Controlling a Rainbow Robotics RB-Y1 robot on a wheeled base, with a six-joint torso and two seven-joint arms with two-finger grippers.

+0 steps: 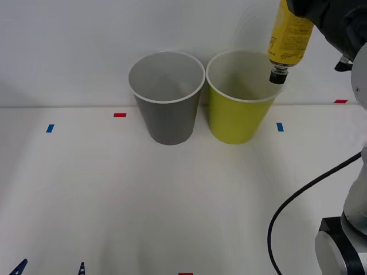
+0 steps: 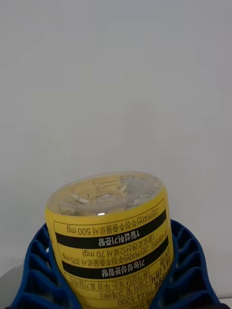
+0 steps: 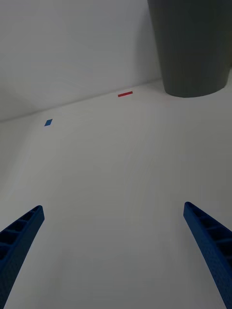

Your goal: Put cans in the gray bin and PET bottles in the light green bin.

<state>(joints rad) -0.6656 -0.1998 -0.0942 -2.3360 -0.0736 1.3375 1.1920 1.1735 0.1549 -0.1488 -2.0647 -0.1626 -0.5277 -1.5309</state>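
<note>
pet bottle: slim clear plastic bottle [image 1: 291, 35] in a yellow printed label, hanging cap-down over the right rim of the round yellow-green plastic bin [image 1: 237, 117].
right gripper [image 2: 116, 285]: i see its blue ribbed fingers clamped on the labelled body.
handling: i judge it light, empty-looking, thin-walled and slick; mid-body hold suits it.
gray bin [image 1: 167, 109]: round gray plastic bucket beside the green one.
left gripper [image 3: 116, 251]: spread apart, low over the white table [image 1: 114, 195].

Bottle [image 1: 291, 35] top cut off by the front view's upper edge, gray bin [image 3: 193, 46] cropped in the left wrist view, label print too small to read in the front view
</note>
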